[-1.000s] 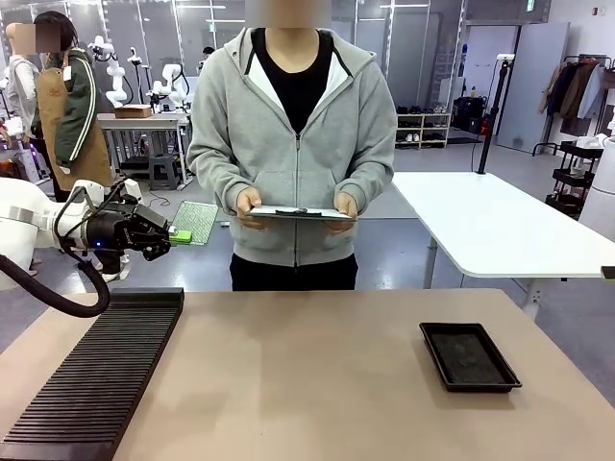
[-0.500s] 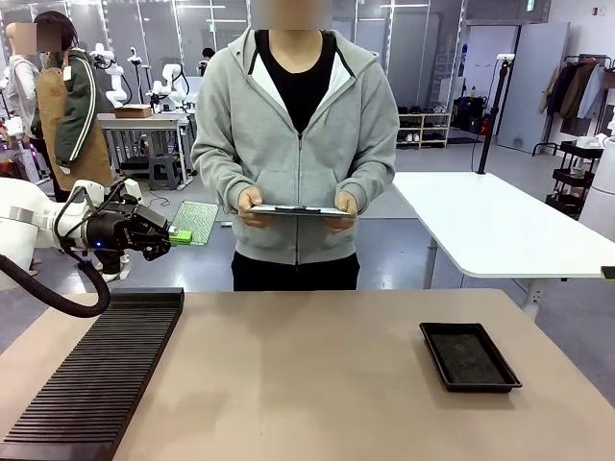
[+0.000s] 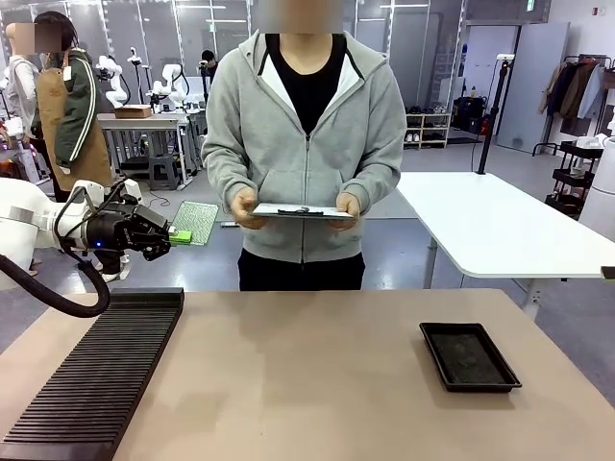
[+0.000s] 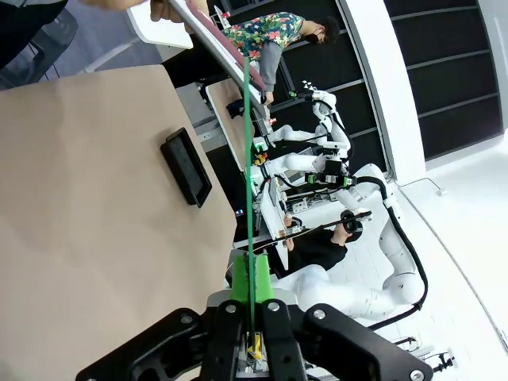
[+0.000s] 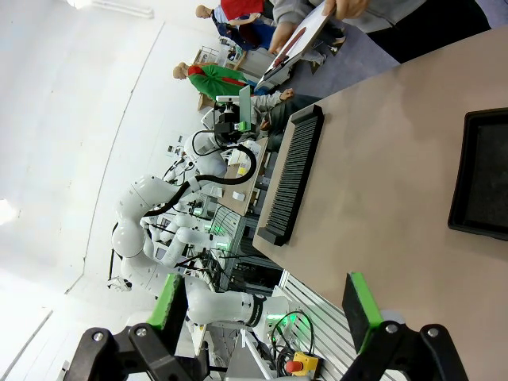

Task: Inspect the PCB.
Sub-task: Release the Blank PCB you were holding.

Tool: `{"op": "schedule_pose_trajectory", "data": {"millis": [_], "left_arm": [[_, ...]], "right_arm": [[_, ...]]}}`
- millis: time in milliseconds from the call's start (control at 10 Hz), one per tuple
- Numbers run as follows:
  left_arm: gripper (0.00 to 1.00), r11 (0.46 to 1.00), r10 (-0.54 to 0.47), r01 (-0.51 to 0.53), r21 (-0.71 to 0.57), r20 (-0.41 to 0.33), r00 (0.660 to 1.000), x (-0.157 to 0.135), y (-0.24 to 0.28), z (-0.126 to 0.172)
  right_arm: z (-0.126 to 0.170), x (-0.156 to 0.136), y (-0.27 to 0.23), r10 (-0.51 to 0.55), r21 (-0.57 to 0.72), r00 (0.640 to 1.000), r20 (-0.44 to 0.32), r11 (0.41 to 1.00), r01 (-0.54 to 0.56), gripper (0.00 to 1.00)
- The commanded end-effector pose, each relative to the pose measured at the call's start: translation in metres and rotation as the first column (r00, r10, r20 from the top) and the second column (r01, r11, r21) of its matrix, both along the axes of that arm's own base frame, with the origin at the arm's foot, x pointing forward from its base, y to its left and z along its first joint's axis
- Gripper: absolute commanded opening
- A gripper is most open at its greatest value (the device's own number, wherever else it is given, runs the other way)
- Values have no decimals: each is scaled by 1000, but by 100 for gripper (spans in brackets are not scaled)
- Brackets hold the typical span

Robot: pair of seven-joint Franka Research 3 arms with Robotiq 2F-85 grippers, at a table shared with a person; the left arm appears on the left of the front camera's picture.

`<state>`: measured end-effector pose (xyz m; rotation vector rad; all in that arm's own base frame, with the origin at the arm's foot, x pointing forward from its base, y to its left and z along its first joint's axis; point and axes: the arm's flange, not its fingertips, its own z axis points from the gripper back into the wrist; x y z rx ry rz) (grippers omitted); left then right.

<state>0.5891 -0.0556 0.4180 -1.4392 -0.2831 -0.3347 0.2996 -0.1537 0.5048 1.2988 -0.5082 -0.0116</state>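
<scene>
The PCB (image 3: pixel 197 222), a thin green speckled board, hangs in the air at the left, past the table's far edge, with its face toward the front camera. My left gripper (image 3: pixel 179 236) is shut on its near edge. In the left wrist view the PCB (image 4: pixel 248 159) runs edge-on as a thin green line up from my shut left gripper (image 4: pixel 252 279). My right gripper (image 5: pixel 266 305) stands open with nothing between its green pads. A person across the table holds a grey clipboard (image 3: pixel 301 211) flat in both hands.
A long black slotted rack (image 3: pixel 96 370) lies along the table's left side. Toward the right of the table sits a shallow black tray (image 3: pixel 468 356). A white table (image 3: pixel 490 226) stands behind at the right.
The person with the clipboard has shifted a little to the right. My left gripper and the PCB have not moved.
</scene>
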Motion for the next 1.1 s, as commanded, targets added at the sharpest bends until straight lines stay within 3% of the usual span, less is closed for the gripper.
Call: {"op": "schedule_pose_trajectory", "data": {"millis": [0, 1000], "left_arm": [[0, 1000, -1, 1, 0, 1, 1000, 0, -1, 0], [0, 1000, -1, 1, 0, 1, 1000, 0, -1, 0]], "right_arm": [[1, 2, 0, -1, 6, 1000, 25, 1000, 1, 100], [1, 2, 0, -1, 6, 1000, 25, 1000, 1, 100]]}}
